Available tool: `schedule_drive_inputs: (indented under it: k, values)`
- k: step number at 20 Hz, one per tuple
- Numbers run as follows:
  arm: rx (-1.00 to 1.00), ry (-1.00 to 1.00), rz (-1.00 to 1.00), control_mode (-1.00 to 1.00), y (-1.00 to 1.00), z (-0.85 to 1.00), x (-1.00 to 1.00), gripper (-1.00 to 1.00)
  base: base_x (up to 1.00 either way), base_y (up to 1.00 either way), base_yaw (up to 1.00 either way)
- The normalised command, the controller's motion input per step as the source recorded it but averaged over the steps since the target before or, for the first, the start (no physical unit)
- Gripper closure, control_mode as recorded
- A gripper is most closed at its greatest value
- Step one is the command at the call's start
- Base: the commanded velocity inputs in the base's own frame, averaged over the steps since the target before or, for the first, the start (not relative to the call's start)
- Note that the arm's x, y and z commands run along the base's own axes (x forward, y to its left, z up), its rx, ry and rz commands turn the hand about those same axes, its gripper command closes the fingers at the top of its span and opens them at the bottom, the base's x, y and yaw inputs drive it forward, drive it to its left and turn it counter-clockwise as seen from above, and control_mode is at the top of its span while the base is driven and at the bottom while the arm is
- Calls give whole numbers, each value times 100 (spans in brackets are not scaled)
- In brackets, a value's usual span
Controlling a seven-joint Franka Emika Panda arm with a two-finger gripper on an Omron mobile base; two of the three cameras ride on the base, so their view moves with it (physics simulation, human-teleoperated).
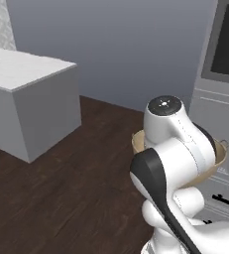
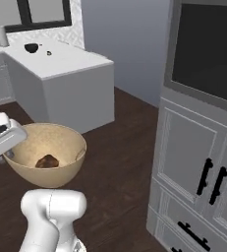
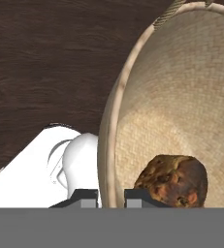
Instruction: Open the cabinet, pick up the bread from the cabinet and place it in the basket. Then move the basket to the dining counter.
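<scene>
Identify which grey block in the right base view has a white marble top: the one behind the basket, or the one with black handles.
The dining counter behind the basket; the handled cabinets have panelled grey fronts.

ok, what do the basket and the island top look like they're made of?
Basket: woven plant fibre, likely wicker or straw; matte tan, with a fine weave on the inner wall and a twisted cord loop at the rim. It's a render, so this is a guess.
Island top: looks like polished marble or a marble-look slab; white with faint grey veining, over plain flat light grey sides.
</scene>
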Motion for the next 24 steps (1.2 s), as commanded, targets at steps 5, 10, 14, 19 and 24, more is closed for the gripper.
schedule_drive_inputs:
  k: [5, 10, 14, 19, 24]
  values:
    - [0, 0, 0, 100, 0, 0, 0, 100, 62, 100, -31]
    - [0, 0, 0, 100, 0, 0, 0, 100, 36, 100, -31]
    - [0, 0, 0, 100, 0, 0, 0, 100, 23, 100, -30]
    - [0, 0, 0, 100, 0, 0, 0, 100, 19, 100, -28]
    - [0, 0, 0, 100, 0, 0, 0, 100, 2, 100, -34]
